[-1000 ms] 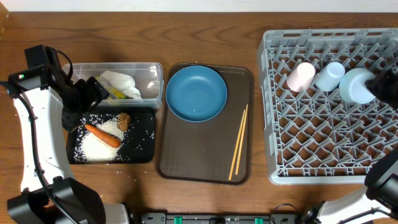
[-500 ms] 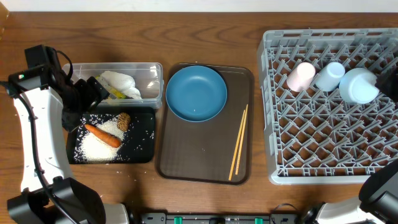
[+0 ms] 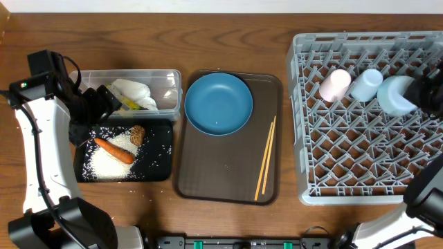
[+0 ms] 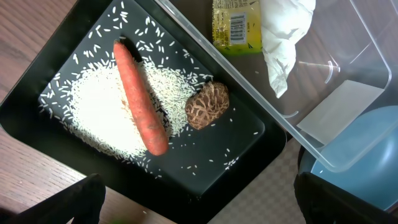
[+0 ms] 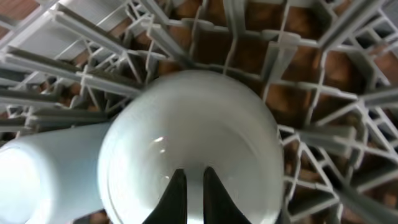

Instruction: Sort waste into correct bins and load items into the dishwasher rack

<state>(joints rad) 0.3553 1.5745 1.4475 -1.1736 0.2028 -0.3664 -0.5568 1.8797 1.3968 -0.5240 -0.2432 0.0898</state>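
In the grey dishwasher rack [image 3: 370, 149] lie a pink cup [image 3: 334, 84], a light-blue cup [image 3: 365, 84] and the light-blue bowl [image 3: 394, 95]. My right gripper [image 3: 418, 93] is at the bowl's right edge. In the right wrist view its fingers [image 5: 177, 196] are nearly together and shut in front of the bowl's white inside [image 5: 186, 124], holding nothing. My left gripper [image 4: 208, 202] hangs open over the black tray [image 4: 249, 155], which holds the carrot [image 4: 140, 102], brown lump [image 4: 207, 106] and rice [image 4: 99, 112]. The clear tub [image 3: 166, 86] holds the napkin [image 4: 283, 31] and wrapper [image 4: 236, 25].
A brown serving tray [image 3: 221, 173] sits mid-table with the blue plate [image 3: 218, 102] at its back and the wooden chopsticks [image 3: 265, 158] along its right side. Loose rice grains lie on the wood by the black tray. The rack's upright pegs [image 5: 311, 62] crowd round the bowl.
My right gripper drew back to the right, off the bowl, then came back to its right edge. The left arm and everything on the left stayed still.
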